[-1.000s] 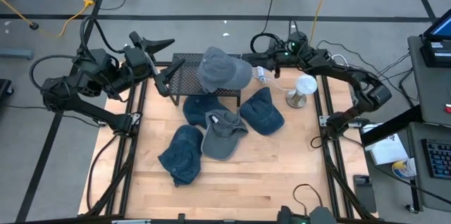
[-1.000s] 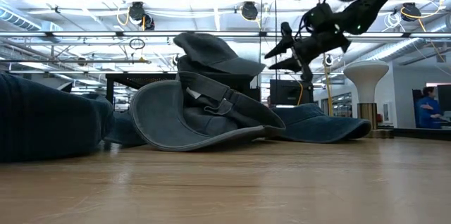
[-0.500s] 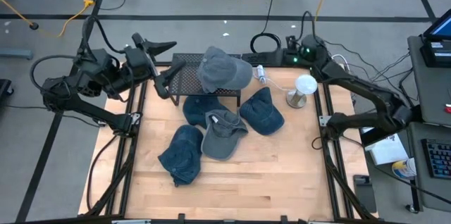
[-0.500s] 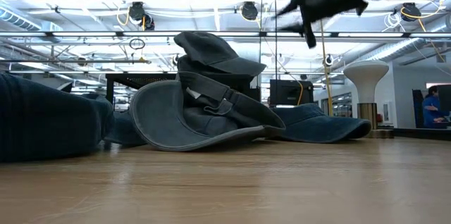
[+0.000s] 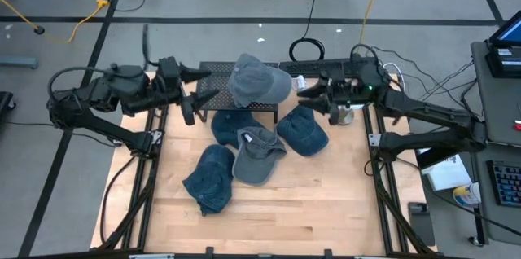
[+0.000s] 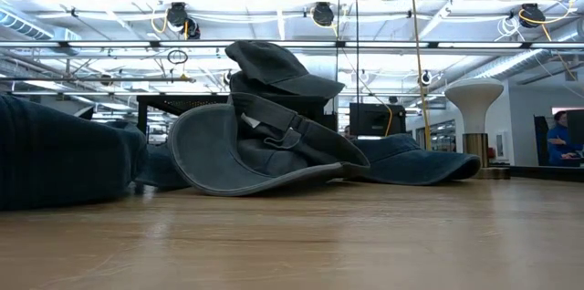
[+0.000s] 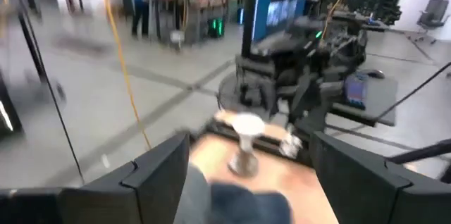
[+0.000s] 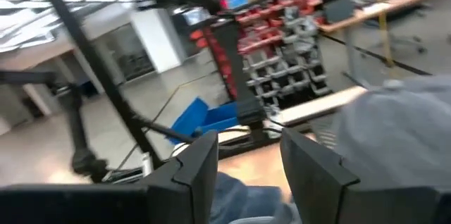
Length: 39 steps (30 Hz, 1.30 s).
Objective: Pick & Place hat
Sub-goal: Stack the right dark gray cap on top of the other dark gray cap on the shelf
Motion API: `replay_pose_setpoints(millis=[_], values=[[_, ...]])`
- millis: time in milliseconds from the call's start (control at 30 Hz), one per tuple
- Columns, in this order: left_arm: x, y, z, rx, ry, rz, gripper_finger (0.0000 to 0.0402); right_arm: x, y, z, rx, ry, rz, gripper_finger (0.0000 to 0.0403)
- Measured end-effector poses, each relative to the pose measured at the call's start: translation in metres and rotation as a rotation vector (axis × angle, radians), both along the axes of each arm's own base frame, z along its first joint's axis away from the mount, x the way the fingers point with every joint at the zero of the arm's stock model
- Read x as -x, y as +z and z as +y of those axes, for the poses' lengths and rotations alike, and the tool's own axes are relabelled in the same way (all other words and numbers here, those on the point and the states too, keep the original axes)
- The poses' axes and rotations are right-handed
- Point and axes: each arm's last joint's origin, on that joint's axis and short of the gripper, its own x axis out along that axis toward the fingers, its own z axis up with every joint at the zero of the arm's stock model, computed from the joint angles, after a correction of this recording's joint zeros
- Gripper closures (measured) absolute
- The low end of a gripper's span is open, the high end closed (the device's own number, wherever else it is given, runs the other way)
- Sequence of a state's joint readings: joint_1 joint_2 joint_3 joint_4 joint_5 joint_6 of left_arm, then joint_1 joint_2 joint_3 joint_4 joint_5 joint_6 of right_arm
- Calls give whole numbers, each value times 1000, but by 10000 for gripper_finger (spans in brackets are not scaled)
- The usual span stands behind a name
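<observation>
A grey cap [image 5: 259, 80] lies on a black mesh rack [image 5: 213, 76] at the table's far side; it also shows in the low view [image 6: 278, 67]. Below it on the wood lie a grey hat [image 5: 257, 155] and three blue hats [image 5: 210, 179], [image 5: 304, 127], [image 5: 226, 125]. My left gripper [image 5: 208, 85] hovers open just left of the rack, pointing right. My right gripper [image 5: 306, 94] hovers open between the grey cap and a white stand [image 5: 352, 103], pointing left. Neither touches a hat.
The white stand [image 6: 472, 98] stands by the table's far right edge, under my right arm. Black frame rails [image 5: 155, 169] run along both table sides. The near half of the wooden table [image 5: 293, 210] has free room. A person [image 6: 557, 139] is in the room beyond.
My right gripper has swung from beyond the table's far edge, up and around, and now hangs over the table between the grey cap and the white stand; in the low view it rose out of the top. My left gripper has sunk slightly.
</observation>
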<state>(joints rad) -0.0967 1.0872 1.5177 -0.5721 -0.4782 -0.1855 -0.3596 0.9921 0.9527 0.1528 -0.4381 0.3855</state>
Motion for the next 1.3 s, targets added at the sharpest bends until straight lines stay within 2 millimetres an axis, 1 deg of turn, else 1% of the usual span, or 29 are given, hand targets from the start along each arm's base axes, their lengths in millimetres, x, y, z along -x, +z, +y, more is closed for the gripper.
replay_pose_setpoints(millis=[100,200,300,400,600,700,833,933,1067,1300], values=[[-1,-11,-1,171,19,37,108,3,5,13,17,52,-23,257],[-8,-22,-3,326,48,79,108,6,9,20,31,80,-55,257],[-16,-33,-5,434,86,120,108,8,15,21,47,88,-108,257],[-24,-43,-6,516,118,160,108,10,21,22,7,95,-159,257],[-45,-67,-10,700,181,290,108,11,25,22,-44,104,-191,257],[-52,-82,-13,809,222,389,108,11,26,22,-50,112,-199,257],[-64,-103,-17,941,292,532,108,12,26,24,-41,175,-194,257],[-76,-118,-22,984,318,623,108,12,26,25,-32,231,-189,257],[-94,-137,-27,1004,345,707,108,12,26,26,-27,261,-185,257],[-123,-175,-34,960,400,843,108,12,26,26,-28,261,-185,257]])
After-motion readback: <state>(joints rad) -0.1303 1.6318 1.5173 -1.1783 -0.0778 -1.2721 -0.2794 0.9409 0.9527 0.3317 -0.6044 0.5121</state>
